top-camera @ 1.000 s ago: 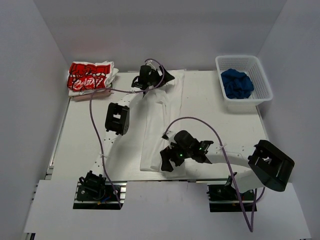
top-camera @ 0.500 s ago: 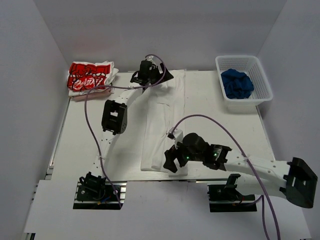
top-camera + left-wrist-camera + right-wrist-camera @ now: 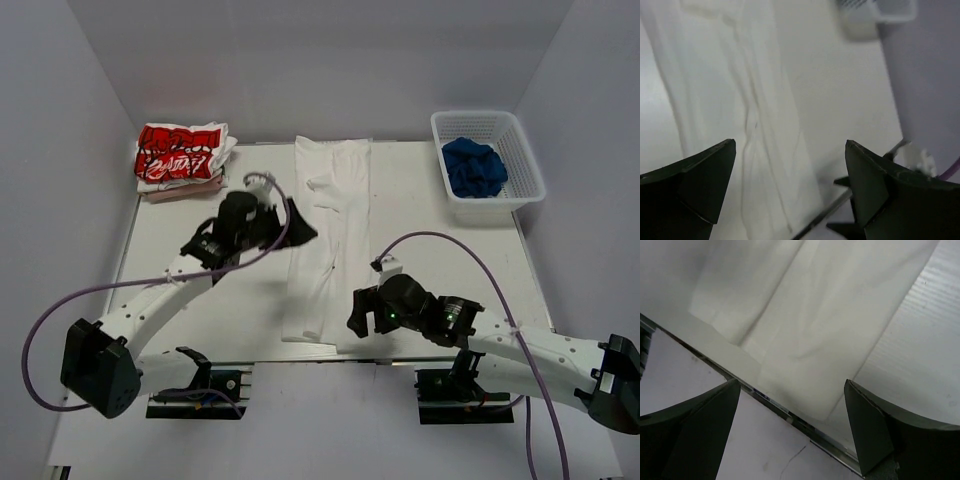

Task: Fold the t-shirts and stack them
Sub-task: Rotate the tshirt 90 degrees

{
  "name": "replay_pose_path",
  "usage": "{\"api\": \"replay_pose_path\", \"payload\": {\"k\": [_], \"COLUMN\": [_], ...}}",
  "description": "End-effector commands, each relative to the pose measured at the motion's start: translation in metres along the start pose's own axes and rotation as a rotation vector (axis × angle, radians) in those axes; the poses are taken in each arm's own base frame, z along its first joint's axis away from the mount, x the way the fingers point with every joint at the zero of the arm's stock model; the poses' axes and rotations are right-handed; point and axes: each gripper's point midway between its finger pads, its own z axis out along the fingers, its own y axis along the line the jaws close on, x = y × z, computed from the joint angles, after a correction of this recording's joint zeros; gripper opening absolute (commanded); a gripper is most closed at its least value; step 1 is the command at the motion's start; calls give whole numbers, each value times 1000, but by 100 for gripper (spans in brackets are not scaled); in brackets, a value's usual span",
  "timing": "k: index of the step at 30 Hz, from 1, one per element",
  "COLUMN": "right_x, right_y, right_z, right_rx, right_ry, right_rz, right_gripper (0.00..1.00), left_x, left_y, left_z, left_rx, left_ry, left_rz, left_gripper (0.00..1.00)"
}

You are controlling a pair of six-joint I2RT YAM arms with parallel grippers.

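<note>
Down the middle of the desk (image 3: pixel 430 230), folded lengthwise into a long narrow strip running from the far edge to the near edge: the plain white t-shirt (image 3: pixel 328 230). At the far left corner, folded into a small packet with the red-and-black print facing up, well apart from the strip: the printed t-shirt (image 3: pixel 180 155). Above the strip's left side, about midway along, fingers spread wide with nothing between them: the left tool (image 3: pixel 295 225). Over the strip's near right corner by the desk edge, likewise gaping wide and empty: the right tool (image 3: pixel 360 315). At the far right, holding crumpled blue cloth (image 3: pixel 474 168): a white basket (image 3: pixel 475 118).
</note>
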Motion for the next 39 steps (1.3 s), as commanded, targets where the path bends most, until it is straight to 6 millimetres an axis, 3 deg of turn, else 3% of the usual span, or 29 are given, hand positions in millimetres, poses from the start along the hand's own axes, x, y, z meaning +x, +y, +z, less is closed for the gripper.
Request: {"api": "replay_pose_path", "payload": {"k": [1, 3, 4, 5, 8, 9, 11, 12, 14, 15, 17, 19, 21, 22, 24, 25, 30, 34, 39], "right_x": [33, 45, 49, 57, 62, 48, 38, 27, 21, 5, -4, -12, -1, -14, -5, -9, -9, 0, 14], "right_y": [-7, -16, -20, -22, -21, -2, 9, 18, 7, 14, 11, 26, 24, 38, 38, 49, 62, 48, 14], "right_z": [-3, -2, -3, -2, 5, 10, 13, 18, 28, 36, 48, 60, 75, 77, 90, 94, 113, 117, 94], "right_rx": [27, 80, 99, 104, 93, -15, -58, -61, 45, 83, 168, 193, 265, 256, 302, 290, 298, 389, 517], "right_ry": [154, 217, 232, 258, 255, 216, 196, 190, 182, 149, 136, 142, 175, 159, 182, 181, 196, 228, 255], "right_rz": [23, 35, 44, 52, 77, -4, -60, -109, -150, -171, -199, -216, -257, -254, -283, -287, -286, -285, -271], "right_gripper": [90, 90, 90, 90, 90, 90, 90, 90, 90, 90, 90, 90, 90, 90, 90, 90, 90, 90, 90], "left_x": [100, 135, 142, 164, 199, 201, 212, 213, 212, 214, 212, 213, 218, 221, 217, 220, 219, 212, 208], "left_y": [67, 85, 87, 103, 107, 104, 105, 106, 114, 115, 118, 114, 117, 119, 117, 119, 128, 126, 128], "left_z": [-14, -31, -40, -52, -64, -65, -70, -73, -79, -87, -92, -100, -107, -109, -112, -114, -119, -118, -119], "left_rx": [-231, -318, -333, -396, -411, -408, -420, -436, -486, -507, -532, -527, -537, -540, -523, -523, -544, -548, -559], "left_ry": [213, 276, 286, 335, 414, 418, 453, 450, 433, 436, 422, 420, 416, 413, 378, 378, 343, 320, 308], "left_rz": [-161, -198, -209, -233, -271, -283, -291, -295, -293, -292, -302, -311, -337, -351, -365, -365, -352, -346, -331], "left_gripper": [100, 100, 100, 100, 100, 100, 100, 100, 100, 100, 100, 100, 100, 100, 100, 100, 100, 100, 100]}}
